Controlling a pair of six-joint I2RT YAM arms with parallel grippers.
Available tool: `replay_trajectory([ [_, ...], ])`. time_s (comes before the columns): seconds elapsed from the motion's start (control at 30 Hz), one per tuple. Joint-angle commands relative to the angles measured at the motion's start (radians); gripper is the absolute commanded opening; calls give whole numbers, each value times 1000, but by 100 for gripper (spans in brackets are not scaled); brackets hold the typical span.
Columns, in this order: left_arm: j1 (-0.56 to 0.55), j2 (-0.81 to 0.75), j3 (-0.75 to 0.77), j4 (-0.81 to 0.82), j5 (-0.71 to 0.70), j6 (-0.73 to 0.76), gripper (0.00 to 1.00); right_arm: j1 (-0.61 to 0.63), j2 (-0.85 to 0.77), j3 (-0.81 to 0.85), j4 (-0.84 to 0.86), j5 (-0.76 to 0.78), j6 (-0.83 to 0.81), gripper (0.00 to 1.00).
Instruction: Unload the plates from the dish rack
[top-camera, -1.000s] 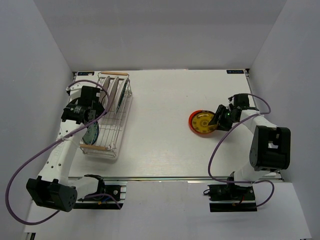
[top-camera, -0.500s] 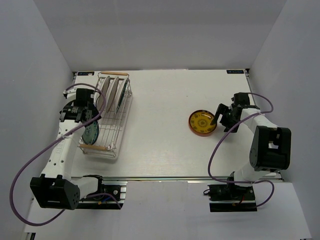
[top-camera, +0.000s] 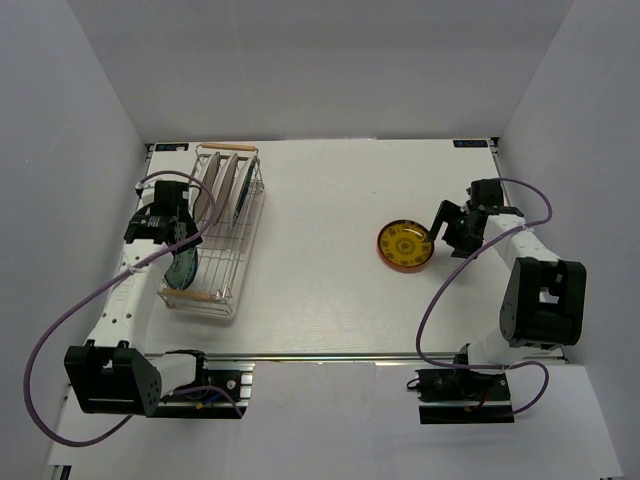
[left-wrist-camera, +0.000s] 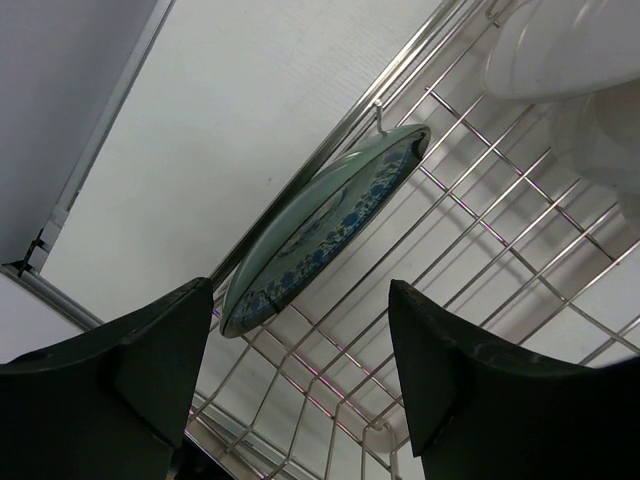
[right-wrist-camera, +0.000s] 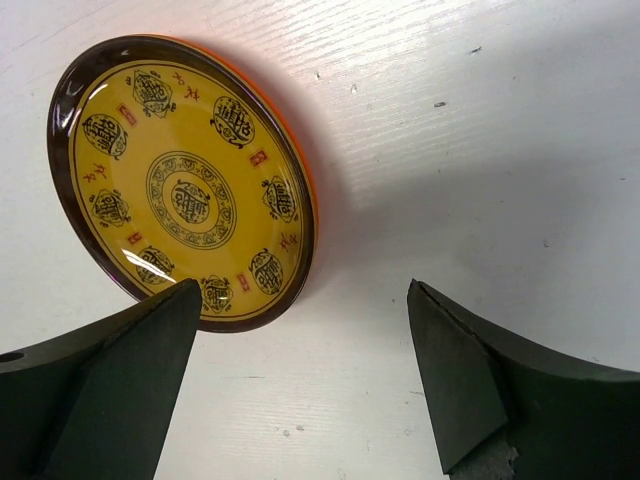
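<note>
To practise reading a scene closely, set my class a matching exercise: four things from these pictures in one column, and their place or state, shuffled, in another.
1 yellow plate
2 blue-green plate
3 left gripper
4 dish rack

A silver wire, wooden handles
B flat on the table
C open, above the rack wires
D leaning on edge inside the rack

Pairs: 1-B, 2-D, 3-C, 4-A

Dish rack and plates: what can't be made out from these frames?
- Upright plates at the dish rack's far end: top view, too small to count or to read patterns.
- White dishes: left wrist view, blurred and cut off by the top-right edge.
- Blue-green plate: in the top view, mostly hidden by the left arm.
- Yellow plate: the orange edge beneath could be its own underside or a second plate, cannot tell.
</note>
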Motion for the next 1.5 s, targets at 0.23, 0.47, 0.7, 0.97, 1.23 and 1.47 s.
replay_trajectory([
  [0.23, 59, 59, 30, 38, -23, 29, 72, -5, -38, 34, -6, 14, 3, 89],
  [0.47, 70, 110, 44, 25, -23, 38, 54, -5, -20, 40, -15, 38, -1, 89],
  [0.7, 70, 82, 39, 19, -23, 49, 45, -3, 9, 32, 10, -48, -4, 89],
  [0.97, 70, 98, 82, -16, -24, 47, 18, -3, -18, 23, 19, -60, 2, 89],
  [1.23, 70, 105, 163, -85, -49, 61, 18, -3, -5, 20, 22, -95, 2, 89],
  [1.47, 57, 119, 231, -109, 9, 84, 0, -2, -2, 23, 20, -112, 0, 89],
])
